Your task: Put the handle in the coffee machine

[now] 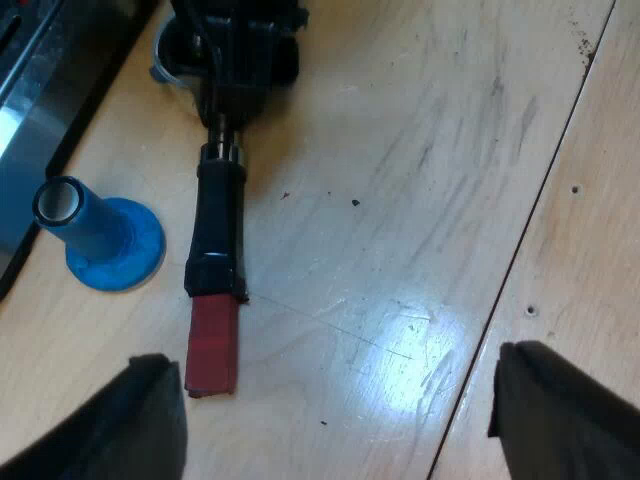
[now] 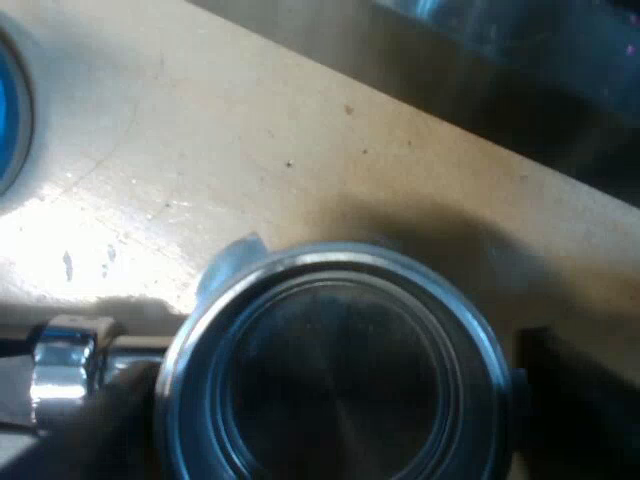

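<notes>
1. Wooden table (image 1: 420,200), pale boards, lies under both my grippers.
2. Ahead of my left gripper (image 1: 335,390) and off to one side, beyond the tamper, runs the steel and dark edge of the espresso machine (image 1: 40,70). From my right wrist, its dark body sits just past the basket.
3. The portafilter (image 1: 218,230) lies flat on the table and is not yet in the machine. Its long axis runs straight away from my left gripper. The red end (image 1: 212,345) is nearest me, just beside one of my left fingers (image 1: 150,420). Then come the dark grip and the metal neck, with the basket (image 2: 335,370) farthest off. That basket sits directly below my right wrist, round mouth upward.
4. The blue tamper (image 1: 105,240) stands on its base near the grip's middle, apart from it, between the handle and the machine.
5. My left gripper hovers short of the red end, fingers spread wide and holding nothing.
6. My right gripper (image 1: 232,70) is at the basket end, right over the head. I cannot tell whether it has a hold there.
7. I judge the left arm nearer the grip and the right arm nearer the head. The handle lies off-centre in my left spread, so I would shift sideways and reach forward along its axis to take it.
</notes>
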